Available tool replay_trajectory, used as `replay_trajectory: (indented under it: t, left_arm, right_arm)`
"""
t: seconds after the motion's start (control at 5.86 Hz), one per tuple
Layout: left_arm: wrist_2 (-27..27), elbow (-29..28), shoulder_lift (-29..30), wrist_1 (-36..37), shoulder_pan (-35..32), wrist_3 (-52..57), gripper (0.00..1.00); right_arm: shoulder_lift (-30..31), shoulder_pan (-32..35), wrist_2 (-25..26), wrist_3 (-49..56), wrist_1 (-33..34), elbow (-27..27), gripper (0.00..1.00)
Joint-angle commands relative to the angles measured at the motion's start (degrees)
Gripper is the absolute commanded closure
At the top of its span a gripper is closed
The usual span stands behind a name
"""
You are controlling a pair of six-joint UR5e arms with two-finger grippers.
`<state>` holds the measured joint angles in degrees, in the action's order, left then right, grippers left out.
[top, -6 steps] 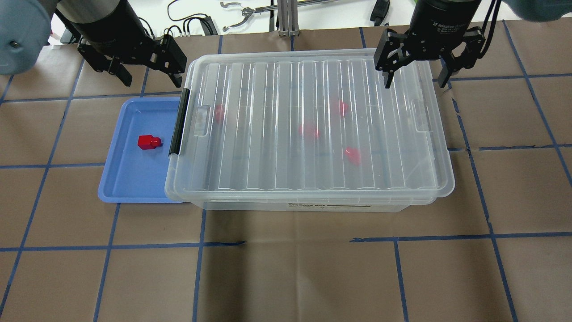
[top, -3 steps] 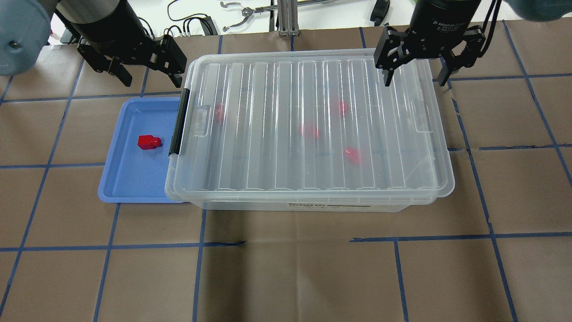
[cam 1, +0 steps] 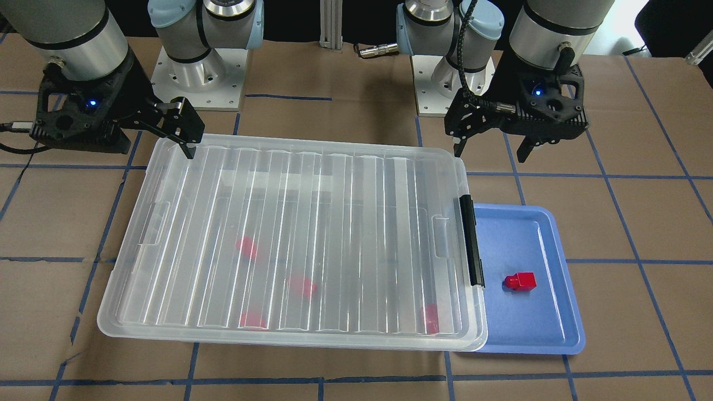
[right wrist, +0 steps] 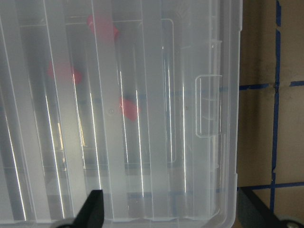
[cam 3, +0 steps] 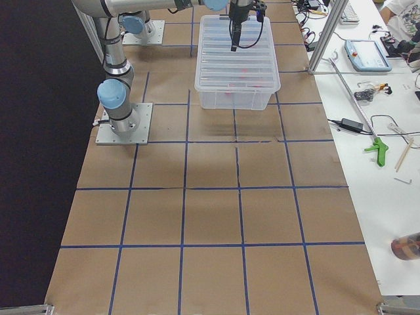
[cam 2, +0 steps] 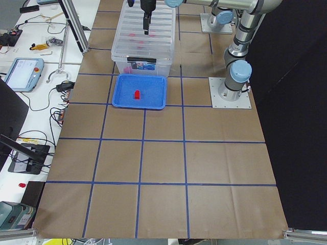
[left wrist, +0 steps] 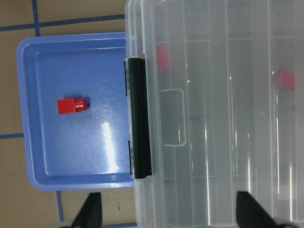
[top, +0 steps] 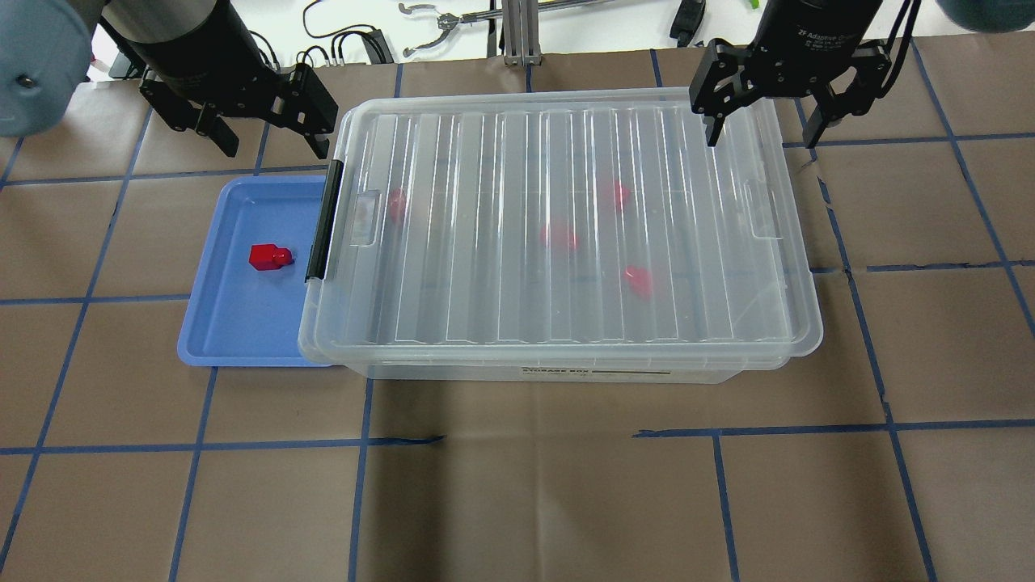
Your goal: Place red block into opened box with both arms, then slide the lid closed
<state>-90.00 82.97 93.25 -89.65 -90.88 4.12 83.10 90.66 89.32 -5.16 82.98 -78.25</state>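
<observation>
A shallow blue plastic tray point(top: 234, 323) lies flat on the brown paper table cover point(top: 517, 485); blue tape lines point(top: 242, 444) grid the paper around the tray; beyond the tray's far edge, black cables point(top: 373, 47) and an aluminium post point(top: 517, 32) sit on a white bench point(top: 598, 32).

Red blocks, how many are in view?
5. One red block lies on the blue tray; four more show blurred through the lid inside the box. Others may be hidden.
</observation>
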Motion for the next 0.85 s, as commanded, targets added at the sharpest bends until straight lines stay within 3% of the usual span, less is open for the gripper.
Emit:
replay_trajectory:
  t: [0.0,0.34,0.68]
  left_arm:
    - [0.09,0.00,0.00,0.00,0.00,0.01,0.02]
    - [0.17,0.09,0.00,0.00,0.00,0.01,0.02]
    - [0.17,0.26,0.00,0.09,0.00,0.01,0.02]
  right_arm:
    - [0.04,-0.22,0.16,0.07,1.65,0.11,0.00]
    - [-0.30,-5.64,0.24,6.00,0.86,-0.59,0.00]
    - [-0.74,-11.54,-0.10,8.15,2.96,-6.36,0.00]
